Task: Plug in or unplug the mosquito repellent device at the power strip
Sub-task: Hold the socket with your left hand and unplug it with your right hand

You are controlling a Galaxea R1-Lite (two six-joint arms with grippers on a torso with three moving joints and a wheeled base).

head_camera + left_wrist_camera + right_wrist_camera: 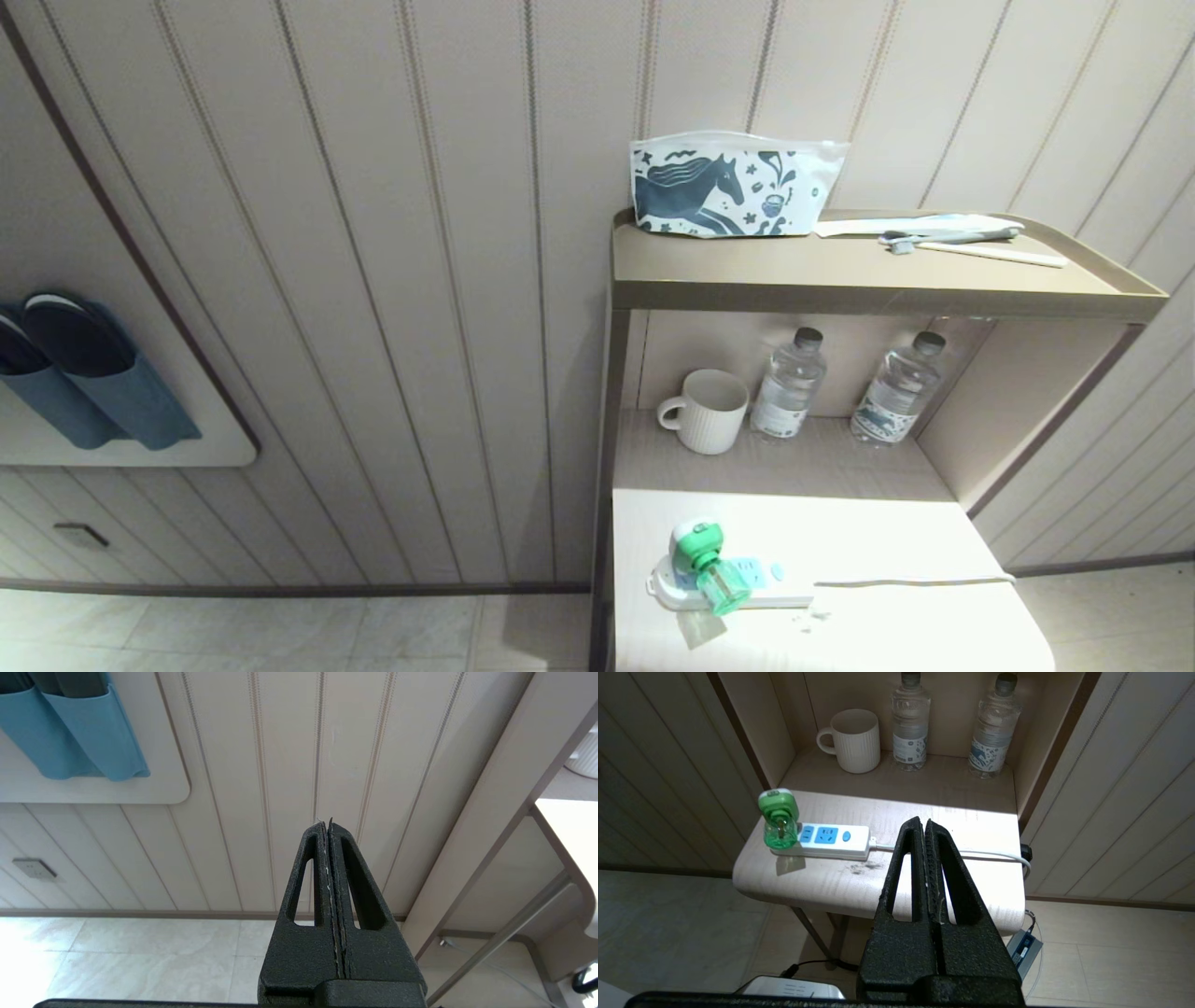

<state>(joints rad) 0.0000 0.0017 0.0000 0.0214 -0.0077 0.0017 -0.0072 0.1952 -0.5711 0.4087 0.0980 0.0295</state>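
Note:
The mosquito repellent device (707,563) (778,820), green-and-white head over a translucent green bottle, stands plugged into the left end socket of the power strip (764,583) (831,838). The white strip lies on a pale table (887,635), its cord (994,855) running off to the right. My right gripper (923,822) is shut and empty, hovering in front of the table's near edge, well to the right of the device. My left gripper (325,823) is shut and empty, held off to the left, facing the panelled wall. Neither arm shows in the head view.
A white ribbed mug (705,411) and two clear water bottles (789,383) (898,389) stand on the shelf behind the table. Above, a horse-print pouch (733,184) and toothbrush (952,238) lie on top. Blue slipper holders (84,373) hang on the left wall. A grey adapter (1022,947) lies on the floor.

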